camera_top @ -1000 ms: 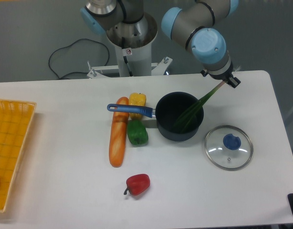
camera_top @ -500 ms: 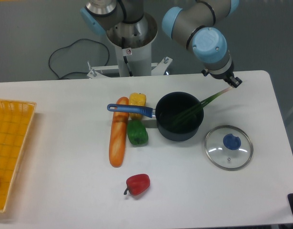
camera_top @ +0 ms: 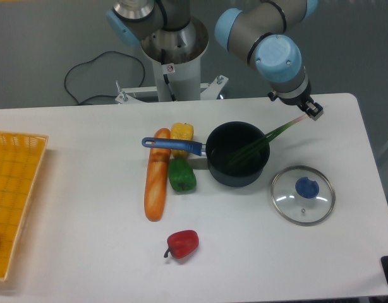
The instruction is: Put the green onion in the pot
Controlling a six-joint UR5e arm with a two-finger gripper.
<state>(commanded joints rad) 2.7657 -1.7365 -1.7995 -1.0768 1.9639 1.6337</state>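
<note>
Long thin green onion [camera_top: 265,140] lying across round dark navy saucepan [camera_top: 237,154] with straight blue handle.
Leaves inside the pot, stalk over the right rim, pale end up at the two-finger gripper [camera_top: 313,112]; cannot tell whether the fingers clasp it. Nearby: round glass lid with blue knob [camera_top: 303,194], green bell pepper [camera_top: 181,175].

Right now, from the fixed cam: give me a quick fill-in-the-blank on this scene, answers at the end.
1. The green onion leans over the rim of the ____, leaves inside.
2. The pot has a straight handle coloured ____.
3. The glass lid lies on the table, not on the pot, and its knob is ____.
4. The green bell pepper sits between the pot and the ____.

Answers: pot; blue; blue; baguette
</note>
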